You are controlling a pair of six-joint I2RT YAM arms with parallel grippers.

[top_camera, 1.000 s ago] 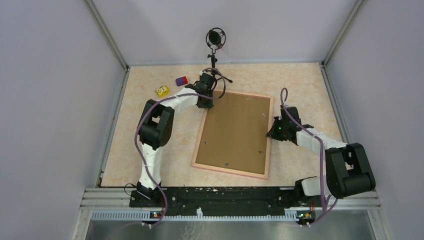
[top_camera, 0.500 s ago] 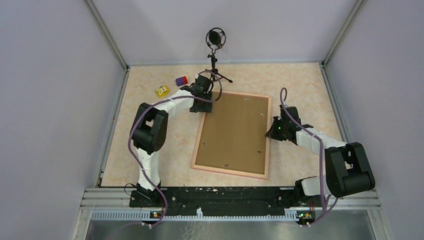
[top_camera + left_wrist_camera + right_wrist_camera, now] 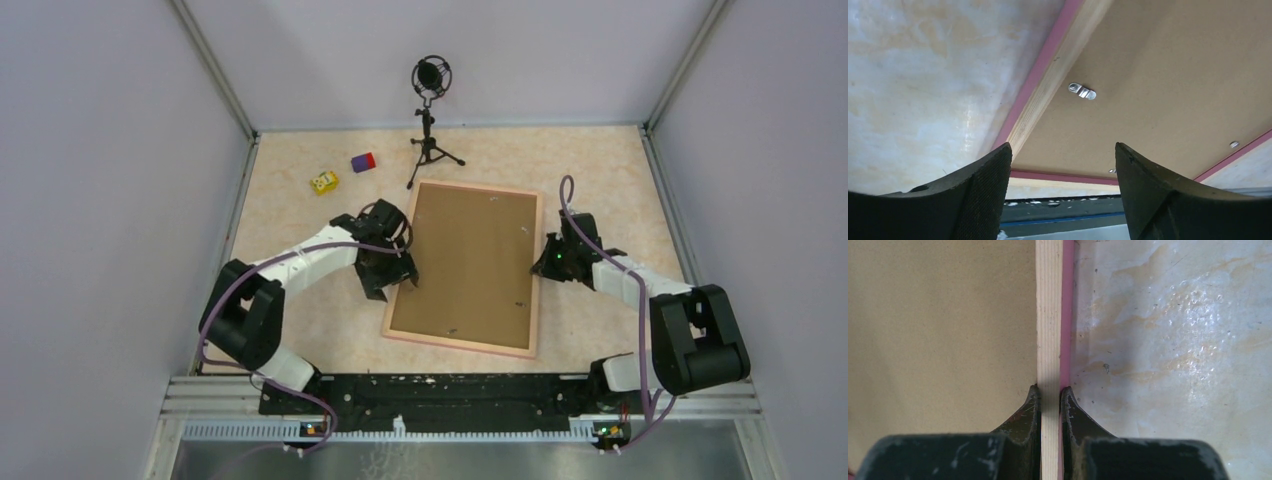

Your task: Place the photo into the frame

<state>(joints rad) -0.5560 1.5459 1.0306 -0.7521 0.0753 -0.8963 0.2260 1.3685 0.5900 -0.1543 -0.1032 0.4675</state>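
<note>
**Steady the rail, work the clip**

My right gripper (image 3: 1050,400) is closed on the frame (image 3: 457,344), pinching the bare-wood and pink rail at the right of the top view. My left gripper (image 3: 1063,160) is spread wide and holds nothing. It hangs over the opposite rail, left of centre in the top view.

The frame lies face down on the table (image 3: 300,220), with the brown board (image 3: 470,265) filling its back. I see the photo in no view, so I cannot tell whether it already sits under the board.

I take the step in hand to be the small metal clip (image 3: 1082,91), at upper centre of my left wrist view, just inside the rail. To do it well, my right jaws should only anchor the frame, flat and without lifting. My left should come down with one fingertip beside the clip and push it sideways, not press into the board. A slide of the frame is the main risk.

No brand, label or writing is readable. The yellow toy (image 3: 323,182) at upper left is too small to make out.
</note>
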